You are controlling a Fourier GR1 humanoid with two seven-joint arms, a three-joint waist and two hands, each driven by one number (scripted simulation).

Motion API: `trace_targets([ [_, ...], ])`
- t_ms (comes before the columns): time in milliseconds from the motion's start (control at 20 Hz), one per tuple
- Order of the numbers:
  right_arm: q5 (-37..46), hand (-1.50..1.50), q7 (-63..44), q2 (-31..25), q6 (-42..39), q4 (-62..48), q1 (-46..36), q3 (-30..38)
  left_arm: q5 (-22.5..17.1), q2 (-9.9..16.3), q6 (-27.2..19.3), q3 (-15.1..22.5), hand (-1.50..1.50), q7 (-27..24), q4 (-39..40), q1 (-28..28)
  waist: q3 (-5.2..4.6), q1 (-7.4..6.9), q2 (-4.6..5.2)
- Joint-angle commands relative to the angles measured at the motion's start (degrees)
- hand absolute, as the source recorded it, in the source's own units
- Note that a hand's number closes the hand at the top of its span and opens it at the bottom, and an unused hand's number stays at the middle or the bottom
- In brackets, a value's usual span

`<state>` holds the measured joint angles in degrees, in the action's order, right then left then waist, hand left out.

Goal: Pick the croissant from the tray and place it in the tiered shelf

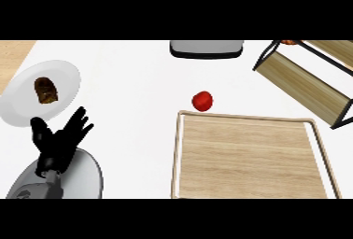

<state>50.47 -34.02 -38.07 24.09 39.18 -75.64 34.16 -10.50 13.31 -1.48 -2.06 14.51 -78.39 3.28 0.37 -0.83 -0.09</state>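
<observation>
1. Wooden rectangular tray (251,158) with a pale rim lies at 4 o'clock.
2. Black left hand (60,137) at 8 o'clock, fingers spread wide, holding nothing.
3. Small red round fruit (202,101) just beyond the tray.
4. Brown piece of food lies on the round white plate (27,109) at 10 o'clock.
5. Wooden tiered shelf (307,84) with a black frame at 2 o'clock.

Single head view, looking steeply down on the white counter (138,93); wooden tray (251,156) nearest (lower right), tiered shelf (310,79) farther, upper right. No second view.

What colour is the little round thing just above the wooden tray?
Red. The small round fruit, maybe a tomato, shows in the head view.
</observation>
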Motion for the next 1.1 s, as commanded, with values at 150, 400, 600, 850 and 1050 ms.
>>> trace_targets([
  [150, 0.8, -1.50, -3.7, -2.6, 6.6, 5.1, 1.0, 0.1, 0.0, 0.1, 0.1, -1.0, 0.00, 1.9, 4.9, 2.3, -0.43, 1.35, 0.01],
  [400, 3.3, -1.50, -8.8, -7.3, 9.3, 10.9, 5.9, 1.5, 1.3, -1.7, -2.0, 0.1, 0.00, 2.4, 2.9, 0.4, -0.42, 2.33, -0.20],
  [600, 1.0, -1.50, -13.2, -10.1, 5.0, 20.5, 11.0, 3.8, 0.5, -1.3, -0.7, -0.3, 0.00, 1.3, -0.8, -4.5, -0.39, 2.33, -0.62],
  [850, -6.7, -1.50, -14.9, -9.0, -2.6, 35.0, 22.6, 8.4, 0.9, 0.4, 0.1, -0.7, 0.00, 2.6, -1.7, -3.7, -0.33, 2.74, -0.62],
  [1050, -11.7, -1.50, -18.4, -9.5, -9.6, 46.3, 29.1, 13.0, 1.1, 0.1, -0.2, -2.4, 0.00, -0.2, 2.8, -3.0, -0.37, 3.55, -0.62],
])
